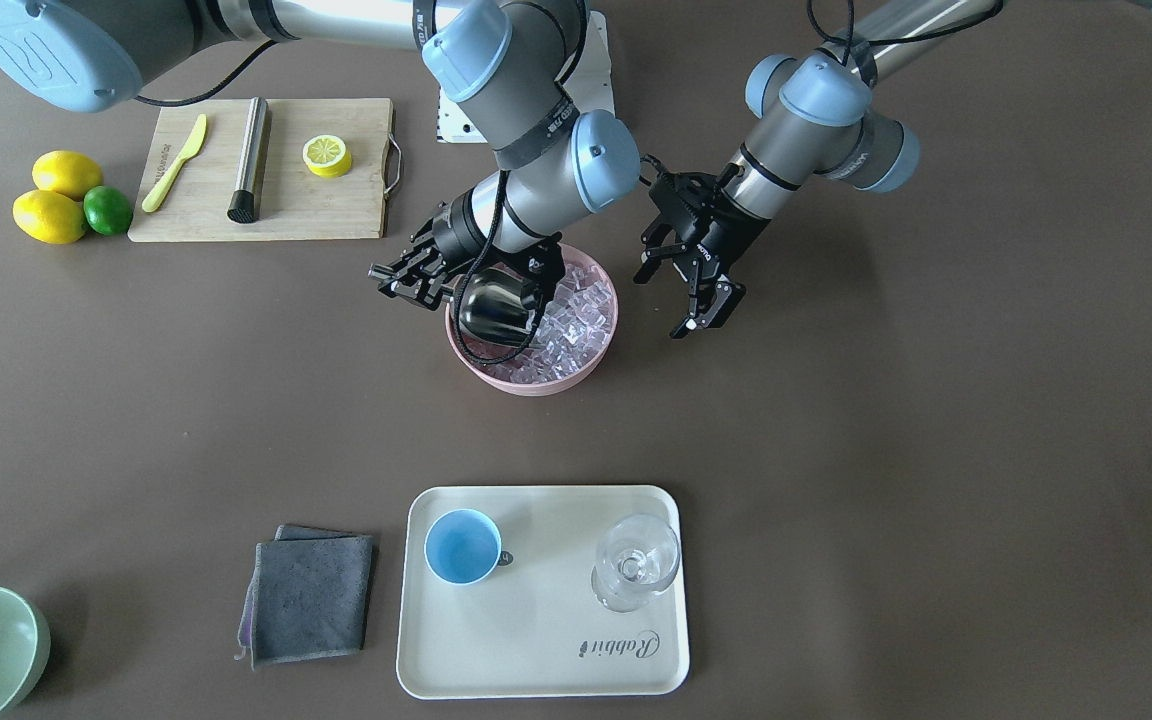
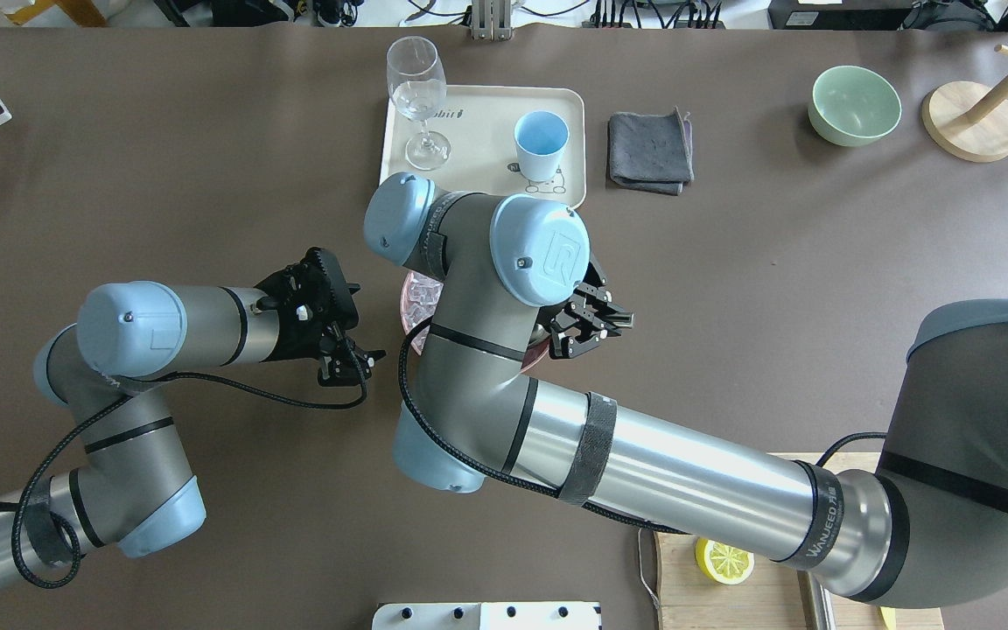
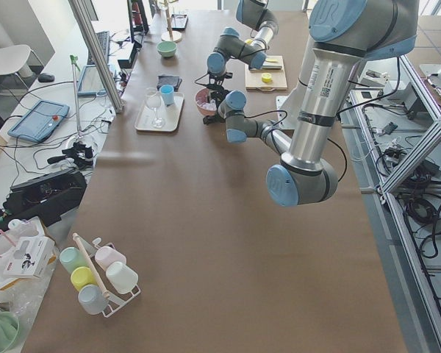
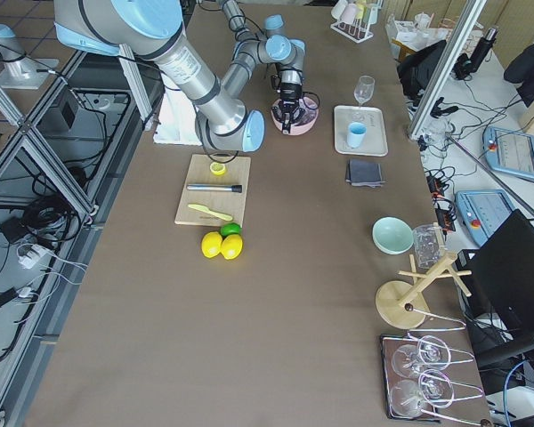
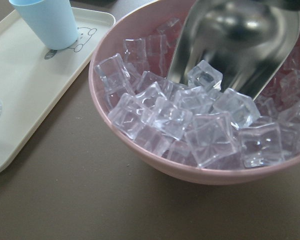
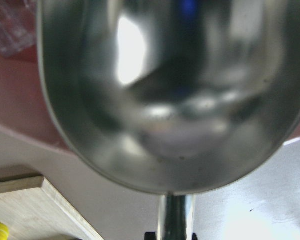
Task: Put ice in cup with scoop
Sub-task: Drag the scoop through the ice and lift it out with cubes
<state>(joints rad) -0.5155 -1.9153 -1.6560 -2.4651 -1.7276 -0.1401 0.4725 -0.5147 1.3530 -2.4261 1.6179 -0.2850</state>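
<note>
Gripping the scoop (image 1: 494, 305) with our right gripper (image 1: 416, 285), mouth on the ice (image 1: 581, 320) in the bowl (image 1: 536, 385), we seemingly have nothing loaded; left gripper (image 1: 708, 308) gapes at the bowl's three o'clock; cup (image 1: 463, 546), six o'clock, sits empty.

Cup (image 2: 542, 144) upright on tray (image 2: 482, 153)

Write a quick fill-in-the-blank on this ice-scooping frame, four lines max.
1. The right gripper holds the steel ___ over the ice.
2. The ice lies in a ___ bowl.
3. The left gripper beside the bowl is ___.
4. On the tray, the cup stands beside a stemmed ___.
Missing: scoop; pink; open; glass.
</note>
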